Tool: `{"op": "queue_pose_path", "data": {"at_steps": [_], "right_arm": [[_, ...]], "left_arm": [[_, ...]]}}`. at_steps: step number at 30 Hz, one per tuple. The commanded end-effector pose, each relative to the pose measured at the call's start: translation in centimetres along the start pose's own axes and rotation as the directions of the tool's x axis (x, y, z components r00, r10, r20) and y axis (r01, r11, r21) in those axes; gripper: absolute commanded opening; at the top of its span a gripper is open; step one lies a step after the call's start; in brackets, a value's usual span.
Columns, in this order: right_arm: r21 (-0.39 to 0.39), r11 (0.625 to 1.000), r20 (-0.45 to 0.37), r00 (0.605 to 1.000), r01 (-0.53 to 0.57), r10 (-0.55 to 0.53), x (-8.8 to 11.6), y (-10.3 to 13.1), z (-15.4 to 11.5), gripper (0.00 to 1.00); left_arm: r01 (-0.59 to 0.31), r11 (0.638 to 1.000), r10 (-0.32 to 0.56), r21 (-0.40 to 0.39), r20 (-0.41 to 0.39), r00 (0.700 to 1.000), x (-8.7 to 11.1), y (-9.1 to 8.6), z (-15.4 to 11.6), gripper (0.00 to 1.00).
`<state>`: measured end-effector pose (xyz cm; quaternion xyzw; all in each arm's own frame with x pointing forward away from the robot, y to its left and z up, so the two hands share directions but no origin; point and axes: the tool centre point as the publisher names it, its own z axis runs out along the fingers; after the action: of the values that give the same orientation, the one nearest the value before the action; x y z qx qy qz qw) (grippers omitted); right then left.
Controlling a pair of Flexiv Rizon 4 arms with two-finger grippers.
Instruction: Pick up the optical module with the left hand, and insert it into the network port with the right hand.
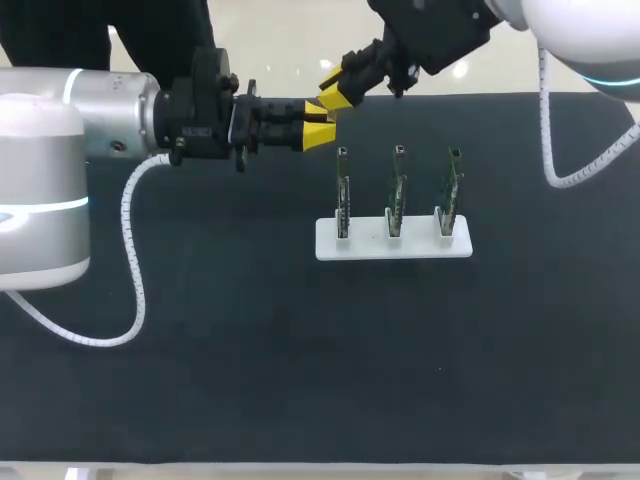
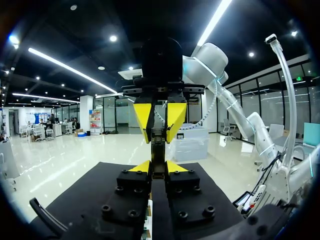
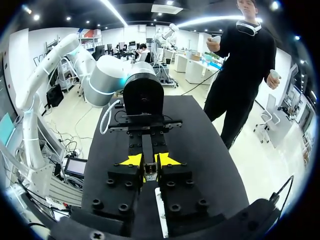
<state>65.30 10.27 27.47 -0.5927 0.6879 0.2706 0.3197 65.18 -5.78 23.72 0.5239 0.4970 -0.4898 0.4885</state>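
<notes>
The optical module (image 2: 158, 146) is a small, narrow metal piece held in the air over the far part of the table. My left gripper (image 1: 318, 130) comes in from the left and is shut on it, with the yellow tips on either side. My right gripper (image 1: 336, 92) meets it tip to tip from the far right. In the right wrist view the optical module (image 3: 150, 172) sits between the right fingers (image 3: 131, 160), which press on both its sides. The network ports are on three upright green boards (image 1: 397, 192) set in a white base (image 1: 393, 250), below and to the right of both grippers.
The black table mat (image 1: 250, 350) runs wide in front of the white base. A white coiled cable (image 1: 130, 260) hangs from my left arm over the mat's left part. Another coiled cable (image 1: 560, 160) hangs from my right arm at the far right.
</notes>
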Motion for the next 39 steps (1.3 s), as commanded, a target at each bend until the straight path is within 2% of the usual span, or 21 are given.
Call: {"op": "queue_pose_path", "data": {"at_steps": [1, 12, 13, 14, 39], "right_arm": [[0.0, 1.0, 0.002, 1.0, 0.001, -0.001, 0.13, 0.18, -0.02, 0.0], [0.0, 1.0, -0.001, 1.0, 0.002, -0.002, 0.2, 0.47, -0.12, 0.0], [0.0, 1.0, -0.001, 1.0, 0.002, -0.002, 0.23, 0.53, -0.13, 0.0], [0.0, 1.0, -0.001, 1.0, 0.002, -0.002, 0.24, 0.55, -0.12, 0.0], [0.0, 1.0, -0.003, 1.0, 0.009, -0.009, 0.65, 0.97, -0.28, 0.0]], "left_arm": [[-0.001, 1.0, 0.001, -0.002, 0.002, 1.0, 0.01, 0.03, 0.0, 0.0], [-0.001, 1.0, 0.001, -0.002, 0.002, 1.0, 0.01, 0.03, 0.0, 0.0], [-0.001, 1.0, 0.001, -0.002, 0.002, 1.0, 0.01, 0.03, 0.0, 0.41], [-0.001, 1.0, 0.001, -0.002, 0.002, 1.0, 0.01, 0.03, 0.0, 1.0], [-0.001, 1.0, 0.001, -0.002, 0.002, 1.0, 0.01, 0.03, 0.0, 1.0]]}}
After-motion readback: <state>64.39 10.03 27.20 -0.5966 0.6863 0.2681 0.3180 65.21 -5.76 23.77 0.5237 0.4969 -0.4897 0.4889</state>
